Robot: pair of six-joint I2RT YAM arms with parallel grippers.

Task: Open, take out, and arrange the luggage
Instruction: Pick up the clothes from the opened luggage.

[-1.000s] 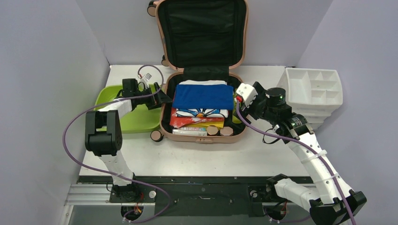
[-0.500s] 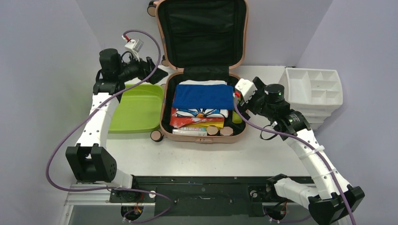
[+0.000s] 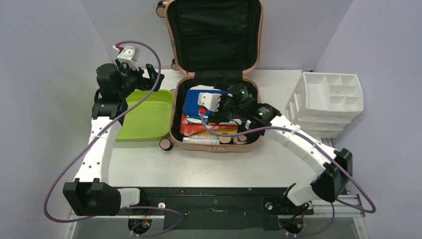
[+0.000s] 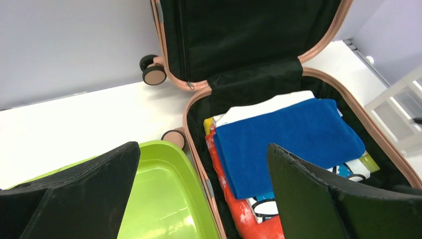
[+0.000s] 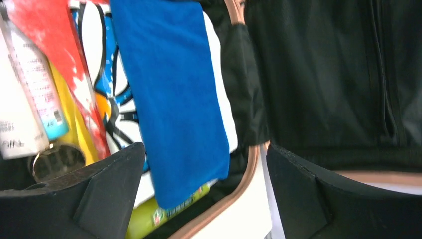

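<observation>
The luggage (image 3: 214, 35) sits at the back middle of the table, already open; its lid stands upright against the rear wall and its base lies flat and packed. A blue cloth (image 4: 283, 134) tops the pile, with a red packet (image 3: 199, 128) and tubes (image 5: 30, 99) nearer the front. Nothing appears to be taken out yet, so I judge the taking-out step to be the one in hand.

The right gripper (image 5: 203, 149) hangs over the base above the cloth, its fingers spread with nothing pinched; whether it touches the cloth I cannot tell. The left gripper (image 4: 203, 147) is raised over the back of the green tub (image 3: 147, 117), just left of the luggage; its fingers are spread wide too, and empty.

The cloth lies directly below the right gripper; from the left one it lies off to the right and lower, past the pink rim; the right arm is plainly nearer. The cloth's long axis runs left to right across the base. In the right wrist view it runs away from the camera, so the fingers straddle its short width, one by the cloth's edge, the other out over the rim and black lining. A descent likely needs a small shift toward the cloth's middle, or it may catch lining rather than cloth.
</observation>
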